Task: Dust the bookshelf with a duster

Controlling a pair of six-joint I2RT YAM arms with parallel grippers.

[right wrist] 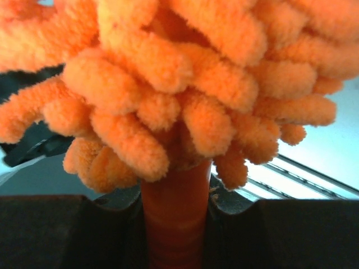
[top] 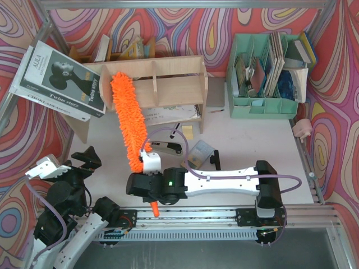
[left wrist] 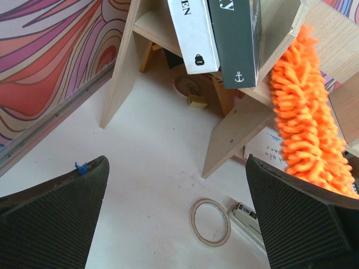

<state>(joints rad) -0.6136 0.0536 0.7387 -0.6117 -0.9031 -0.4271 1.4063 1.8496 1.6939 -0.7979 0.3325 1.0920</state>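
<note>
The bookshelf [top: 168, 84] of light plywood stands at the back of the table, and its leg and boards [left wrist: 235, 131] show in the left wrist view. The orange fluffy duster [top: 128, 120] slants from my right gripper up to the shelf's upper left section, its tip against the boards. My right gripper [top: 148, 168] is shut on the duster's orange handle [right wrist: 175, 218], just below the fluffy head [right wrist: 185, 84]; the handle's end [top: 154, 210] sticks out behind. My left gripper [top: 84, 159] stands open at the near left, nothing between its fingers [left wrist: 56, 207]. The duster [left wrist: 305, 112] hangs to its right.
A large book [top: 59, 81] leans at the shelf's left end. A mint-green organiser [top: 263, 73] full of books stands back right, a darker rack [top: 120, 50] behind the shelf. A tape ring [left wrist: 210, 222], a small box [top: 200, 150] and a black tool [top: 168, 147] lie on the table.
</note>
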